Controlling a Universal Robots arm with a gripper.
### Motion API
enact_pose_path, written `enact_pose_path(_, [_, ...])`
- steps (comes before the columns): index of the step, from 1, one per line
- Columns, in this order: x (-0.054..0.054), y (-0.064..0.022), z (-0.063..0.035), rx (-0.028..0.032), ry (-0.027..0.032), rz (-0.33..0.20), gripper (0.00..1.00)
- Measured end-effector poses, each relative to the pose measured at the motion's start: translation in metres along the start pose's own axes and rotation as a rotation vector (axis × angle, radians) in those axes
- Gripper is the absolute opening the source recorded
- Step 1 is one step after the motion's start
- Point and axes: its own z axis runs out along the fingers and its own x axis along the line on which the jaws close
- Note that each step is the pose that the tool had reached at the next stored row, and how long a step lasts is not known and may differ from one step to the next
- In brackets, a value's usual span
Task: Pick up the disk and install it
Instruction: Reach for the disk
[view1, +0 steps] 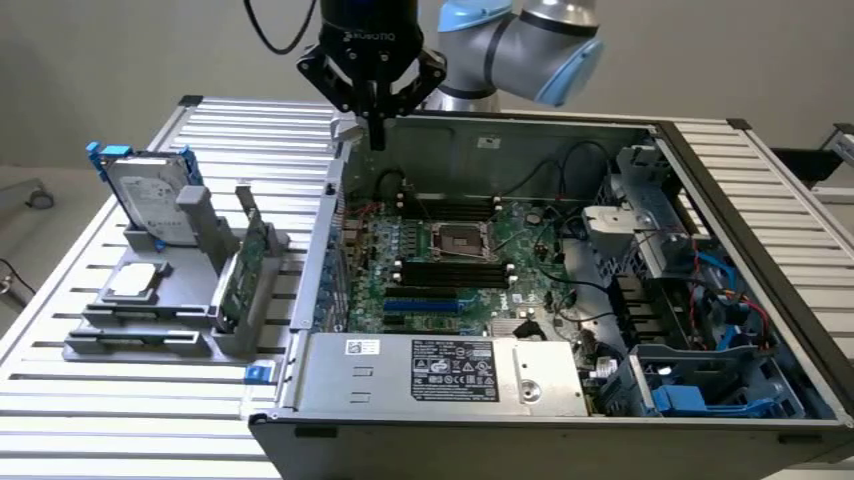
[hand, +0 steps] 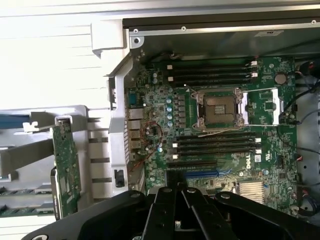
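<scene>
In the exterior view the gripper hangs clenched and empty over the back corner of the open computer case, on the exterior view's left side of it, its closed fingers just above the sheet-metal wall. The disk stands upright on its edge in the grey rack on the slatted table, well apart from the claw, with a green circuit card upright just beside it and a small silver chip lying flat in front. As I judge it, the chief risk is a descent with the jaws shut: they would strike the disk's top edge or blue rails rather than straddle them, and could tip it out of its slot. A path set too low could catch the case wall, and a grasp placed off-centre could hit the card. The drive cage on the far side is crowded by cables, which could snag a carried disk. In the wrist view the closed gripper looks onto the motherboard with its exposed processor socket, and the card stands outside the case wall; anything slipping from a weak grip over here could damage the socket pins.
</scene>
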Motion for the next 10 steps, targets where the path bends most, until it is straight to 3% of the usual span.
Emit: enact_pose_path(10, [0.046,-0.0032,0.0013,0.0004,0.0058,0.0,0.11])
